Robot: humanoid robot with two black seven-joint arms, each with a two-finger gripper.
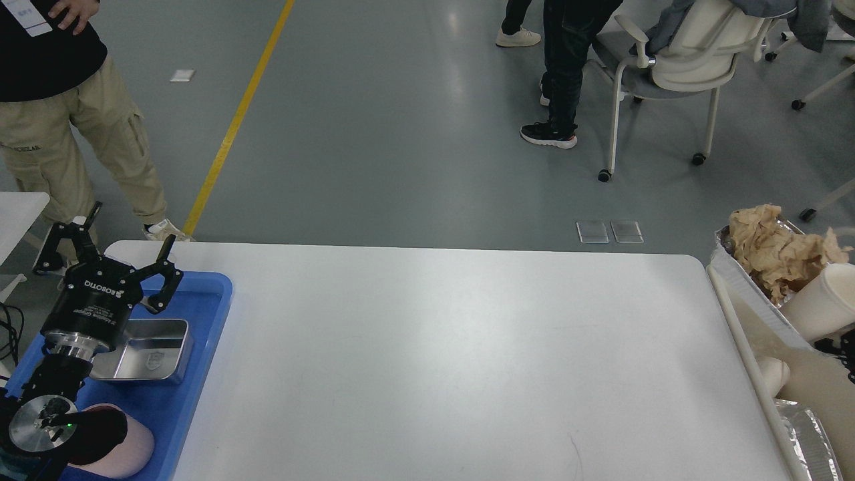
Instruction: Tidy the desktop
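The white desktop (434, 361) lies bare across the middle of the head view. Past its right edge, a foil tray (738, 280) tilts over the cream bin (738, 331), carrying crumpled brown paper (775, 250) and a white paper cup (821, 310). Of my right gripper (843, 347) only a dark sliver shows under the cup at the frame's edge, and its fingers cannot be told apart. My left gripper (133, 227) hovers open and empty above the far end of the blue bin (207, 294).
The blue bin holds a steel container (143, 347) and a pink cup (137, 447), half hidden by my left arm. More foil (808, 434) lies in the cream bin. People and a wheeled chair (688, 60) stand on the floor beyond the table.
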